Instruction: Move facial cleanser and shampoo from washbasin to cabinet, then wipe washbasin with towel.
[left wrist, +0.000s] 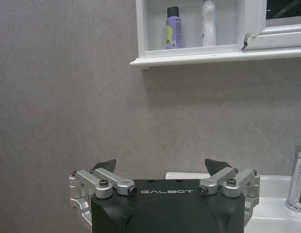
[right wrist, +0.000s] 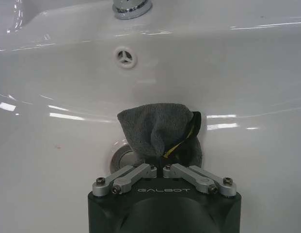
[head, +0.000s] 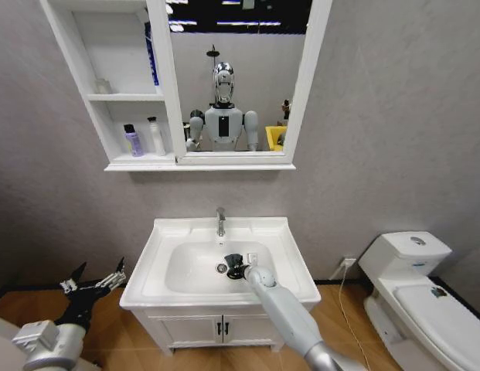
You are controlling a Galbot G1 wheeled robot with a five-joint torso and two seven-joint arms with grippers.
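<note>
Grey bathroom wall backs a white washbasin (head: pixel 290 267) with a mirrored cabinet (head: pixel 69 58) hung above it and a toilet (head: pixel 413 290) to the robot's right. Down in the bowl, the right gripper (right wrist: pixel 161 158) has its jaws clenched on the towel (right wrist: pixel 155 128), the dark cloth bunched up ahead of the fingers and pressed against the porcelain just beside the drain (right wrist: pixel 120 156), evidently held low so it can rub the bowl. The arm reaches in from the front edge, with the chrome tap (head: pixel 220 222) behind it. Off to the left of the basin, the left gripper (head: pixel 93 282) hangs idle with its jaws spread and nothing between them. Two bottles, a purple bottle (head: pixel 133 141) and a white bottle (head: pixel 156 136), stand upright on the cabinet's lowest shelf, so the moving part looks finished. Only the right wrist view reveals the overflow hole (right wrist: pixel 124 57) and the towel's yellow tag; the left wrist view gives the bottles up close; the head view alone ties basin, cabinet and both arms together.
</note>
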